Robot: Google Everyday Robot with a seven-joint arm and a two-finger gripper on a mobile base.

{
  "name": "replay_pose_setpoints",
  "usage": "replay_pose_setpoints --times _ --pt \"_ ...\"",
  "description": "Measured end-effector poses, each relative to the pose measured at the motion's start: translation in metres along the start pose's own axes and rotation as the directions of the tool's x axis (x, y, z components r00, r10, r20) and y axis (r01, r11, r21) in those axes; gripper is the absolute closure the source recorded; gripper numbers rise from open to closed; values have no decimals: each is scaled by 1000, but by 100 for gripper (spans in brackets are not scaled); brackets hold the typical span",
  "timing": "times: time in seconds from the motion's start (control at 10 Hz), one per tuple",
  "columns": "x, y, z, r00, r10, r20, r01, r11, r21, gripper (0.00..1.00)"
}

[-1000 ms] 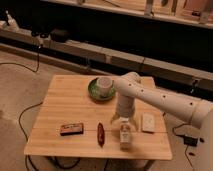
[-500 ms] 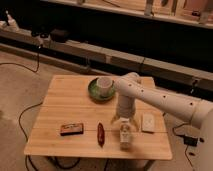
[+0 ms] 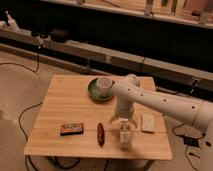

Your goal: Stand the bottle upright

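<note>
The bottle (image 3: 124, 139), small and whitish with a pale label, is on the wooden table (image 3: 70, 102) near its front edge, right of centre. I cannot tell whether it stands or lies with its end towards the camera. My gripper (image 3: 123, 126) hangs straight down from the white arm (image 3: 150, 97) and sits right at the bottle's far or upper end, partly hiding it.
A slim red object (image 3: 100, 134) lies just left of the bottle. A flat whitish pad (image 3: 148, 123) lies to its right. A brown box (image 3: 71, 129) is at the front left. A green plate (image 3: 93, 93) holding a white cup (image 3: 104, 84) stands behind. Cables (image 3: 24, 116) run on the floor at left.
The arm and gripper stay over the bottle in nearly the same place; no clear movement of the bottle shows.
</note>
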State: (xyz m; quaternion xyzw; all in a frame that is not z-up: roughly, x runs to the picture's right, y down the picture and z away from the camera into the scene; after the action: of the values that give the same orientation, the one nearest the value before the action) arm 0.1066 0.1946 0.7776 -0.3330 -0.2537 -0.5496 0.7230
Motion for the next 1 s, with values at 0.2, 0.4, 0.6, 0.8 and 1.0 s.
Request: replay_pose_setpoints --times 0.2,0.4,0.6,0.8,1.0 --pt "0 -1 0 1000 -1 0 1 1000 0 20" --pt "0 0 1 1000 -10 -2 10 1000 -5 20" --pt "-3 -2 4 995 -97 -4 97 995 3 20" --pt "-9 -7 5 970 -242 -6 242 970 18 20" --pt "-13 -10 6 949 -316 -9 316 948 27 20"
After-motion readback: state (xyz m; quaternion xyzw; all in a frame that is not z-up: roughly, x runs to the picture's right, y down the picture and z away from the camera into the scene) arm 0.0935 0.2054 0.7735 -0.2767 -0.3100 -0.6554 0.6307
